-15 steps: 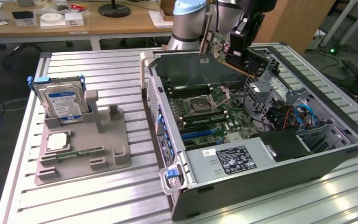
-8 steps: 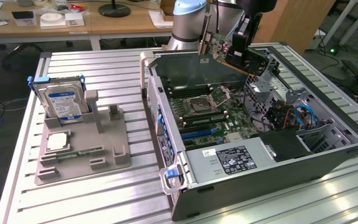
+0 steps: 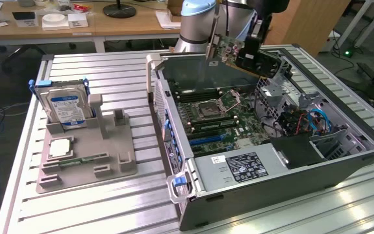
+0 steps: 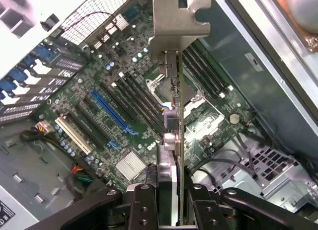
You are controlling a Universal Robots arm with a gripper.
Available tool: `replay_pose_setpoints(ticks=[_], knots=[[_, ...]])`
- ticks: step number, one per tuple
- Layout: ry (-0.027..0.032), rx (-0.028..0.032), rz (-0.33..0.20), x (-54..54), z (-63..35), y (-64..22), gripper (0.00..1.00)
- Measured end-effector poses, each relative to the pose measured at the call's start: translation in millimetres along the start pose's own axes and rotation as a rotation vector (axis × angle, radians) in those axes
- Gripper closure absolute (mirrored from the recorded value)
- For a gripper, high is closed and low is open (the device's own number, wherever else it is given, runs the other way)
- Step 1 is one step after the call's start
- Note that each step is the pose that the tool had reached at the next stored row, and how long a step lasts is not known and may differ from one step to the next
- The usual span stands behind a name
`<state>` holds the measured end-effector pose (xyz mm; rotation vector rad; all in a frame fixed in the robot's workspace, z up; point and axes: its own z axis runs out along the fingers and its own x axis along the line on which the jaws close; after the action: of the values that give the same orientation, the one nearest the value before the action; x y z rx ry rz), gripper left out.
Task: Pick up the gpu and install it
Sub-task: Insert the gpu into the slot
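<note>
The gpu [image 3: 228, 50], a dark green card with a silver bracket, hangs in the air above the back of the open computer case [image 3: 265, 200]. My gripper [image 3: 251, 45] is shut on it, holding it from above. In the wrist view the gpu [image 4: 175, 115] stands edge-on between my fingers [image 4: 144, 205], its metal bracket [image 4: 180, 19] at the far end. Below it lies the motherboard [image 4: 213, 120], with the blue slot [image 4: 112, 113] off to one side of the card. The card touches nothing in the case.
At the exterior view's left, a grey fixture tray [image 3: 109, 170] carries a hard drive [image 3: 65, 105], a CPU [image 3: 60, 146] and a memory stick [image 3: 83, 160]. Inside the case sit the power supply [image 3: 239, 168], cables [image 3: 317, 122] and a drive cage [image 4: 278, 170].
</note>
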<state>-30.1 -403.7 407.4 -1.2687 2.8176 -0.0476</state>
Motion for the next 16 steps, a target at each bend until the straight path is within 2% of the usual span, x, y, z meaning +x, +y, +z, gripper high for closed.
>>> replay_pose_setpoints(ticks=[16], knots=[[-0.0085, -0.0059, -0.175, 0.4, 0.0, -0.4, 0.72]])
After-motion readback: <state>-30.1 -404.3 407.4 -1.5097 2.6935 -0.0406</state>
